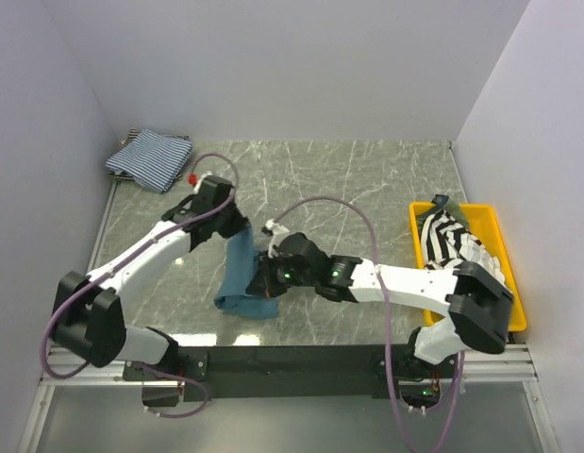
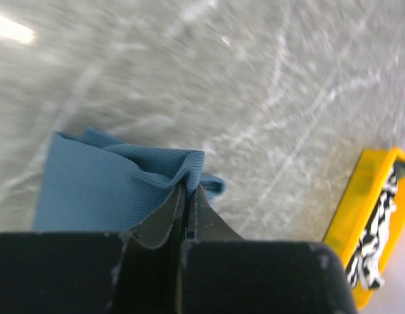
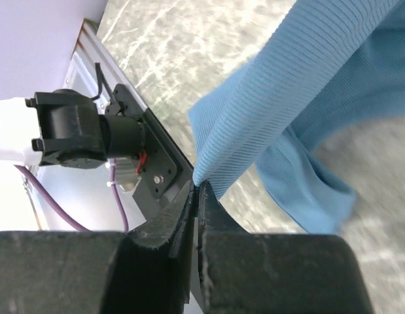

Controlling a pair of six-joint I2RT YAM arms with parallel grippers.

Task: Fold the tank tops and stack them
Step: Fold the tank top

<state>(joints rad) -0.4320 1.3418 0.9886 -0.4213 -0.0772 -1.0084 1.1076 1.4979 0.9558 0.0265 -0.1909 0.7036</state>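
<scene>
Teal ribbed cloth is stretching between our two grippers: we are holding the teal tank top over the front middle of the table, and its lower end is bunching on the marbled surface close to the front rail. Our left gripper is pinching a folded edge of it, fingers pressed almost together on the fabric. Our right gripper is clamping another edge the same way, jaws all but closed on the cloth. The two grippers are working near each other. A wide stretch of open tabletop is running from the cloth to the back wall and toward the right. The fine blue-and-white striped top is lying folded in the far left corner, against the walls. The black-and-white striped top is lying heaped in the yellow tray along the right edge, well apart from our grippers.
</scene>
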